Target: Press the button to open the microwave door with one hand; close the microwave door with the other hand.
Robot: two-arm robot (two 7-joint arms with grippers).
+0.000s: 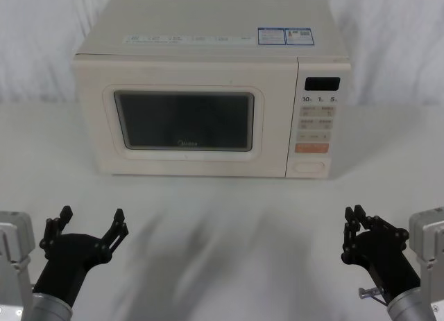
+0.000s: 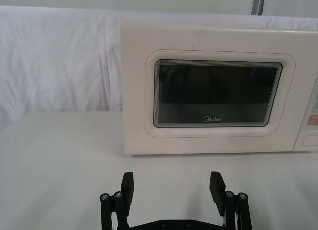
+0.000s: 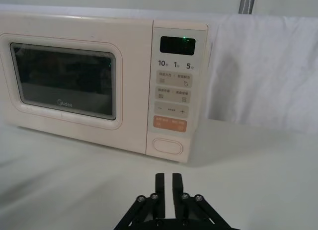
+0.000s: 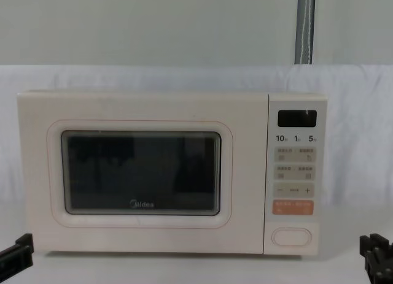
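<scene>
The cream microwave (image 1: 208, 50) stands at the back of the white table. Its microwave door (image 1: 187, 165) with the dark window is shut flush. The button (image 1: 310, 167), a wide cream pill, sits lowest on the control panel, under the orange key (image 1: 311, 148); it also shows in the right wrist view (image 3: 167, 146) and chest view (image 4: 291, 236). My left gripper (image 1: 91, 221) hovers open near the table's front left, well short of the door. My right gripper (image 1: 353, 218) is shut at the front right, in line with the panel but apart from it.
A white cloth covers the table (image 1: 222, 224) and hangs as a backdrop behind the microwave. A grey pole (image 4: 305, 26) rises behind the microwave at the right. Open table lies between both grippers and the microwave front.
</scene>
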